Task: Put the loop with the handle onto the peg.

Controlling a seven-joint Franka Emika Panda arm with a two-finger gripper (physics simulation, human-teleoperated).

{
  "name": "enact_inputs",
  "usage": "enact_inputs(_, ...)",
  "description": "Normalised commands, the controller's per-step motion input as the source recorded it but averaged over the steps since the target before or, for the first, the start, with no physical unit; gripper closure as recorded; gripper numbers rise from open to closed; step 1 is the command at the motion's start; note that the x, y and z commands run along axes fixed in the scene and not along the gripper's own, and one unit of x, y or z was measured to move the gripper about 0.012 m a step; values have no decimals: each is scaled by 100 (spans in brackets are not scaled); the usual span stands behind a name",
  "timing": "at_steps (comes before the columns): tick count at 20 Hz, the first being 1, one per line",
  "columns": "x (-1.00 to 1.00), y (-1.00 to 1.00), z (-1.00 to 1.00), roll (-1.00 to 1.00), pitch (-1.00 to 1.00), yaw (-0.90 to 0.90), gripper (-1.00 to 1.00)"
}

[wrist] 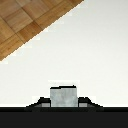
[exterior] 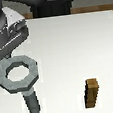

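Observation:
The loop with the handle is a grey octagonal ring hanging above the table at the exterior view's left. My gripper comes in from the upper left and is shut on the loop's handle, which the wrist view shows as a light grey stub between the dark fingers. The peg, a dark grey cylinder, stands just below the ring. Its top is hidden behind the ring's lower rim. Only white table shows through the hole, so I cannot tell how the hole lines up with the peg.
A brown wooden block stands upright on the white table, to the exterior view's right of the peg. The wrist view shows the table edge with wooden floor beyond it.

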Motion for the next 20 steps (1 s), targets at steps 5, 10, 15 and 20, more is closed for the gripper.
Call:
enact_inputs(5,60,2,0,0,0,0,100)
enact_inputs(10,0,20,-20,0,0,0,100)
enact_inputs(15,0,20,-60,0,0,0,100)
enact_inputs(20,0,20,-60,0,0,0,100)
